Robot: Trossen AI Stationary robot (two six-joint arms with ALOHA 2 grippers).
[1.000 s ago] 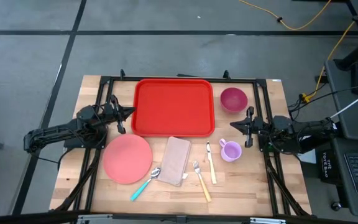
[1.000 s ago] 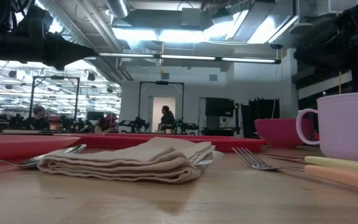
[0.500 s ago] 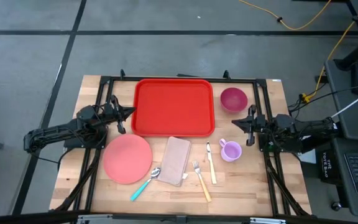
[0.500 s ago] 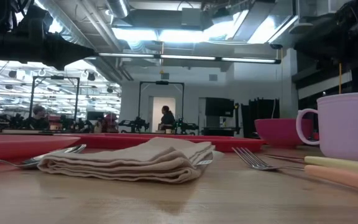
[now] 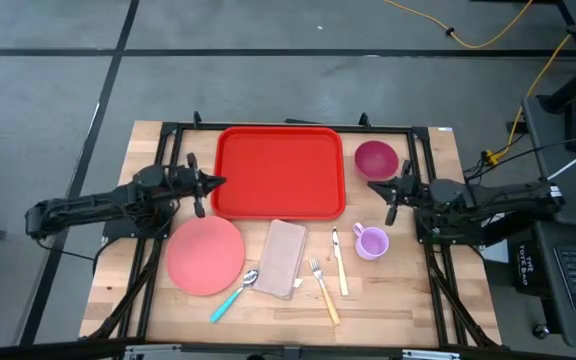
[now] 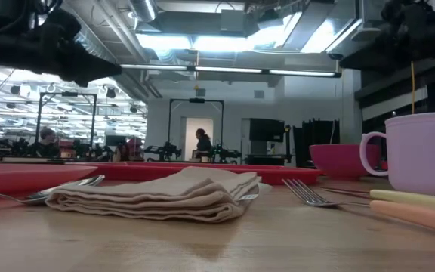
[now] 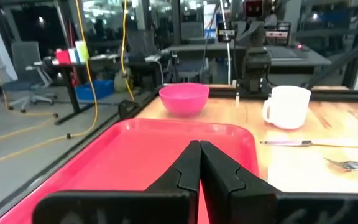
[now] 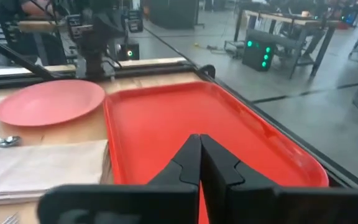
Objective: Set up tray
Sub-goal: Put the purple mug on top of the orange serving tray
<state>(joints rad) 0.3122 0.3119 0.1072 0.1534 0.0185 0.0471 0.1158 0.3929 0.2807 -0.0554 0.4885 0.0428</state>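
The tray (image 5: 279, 171) is a large, bright red rectangle of plastic with rounded corners and a raised rim all the way round. It lies flat and right side up on the wooden tabletop (image 5: 408, 290), at the middle of the far half, its long sides running across the tabletop from left to right. Its inside surface is bare red with a faint sheen. In the low view it shows only as a thin red band (image 6: 225, 173), and both wrist views look across its floor (image 7: 135, 155) (image 8: 185, 118).
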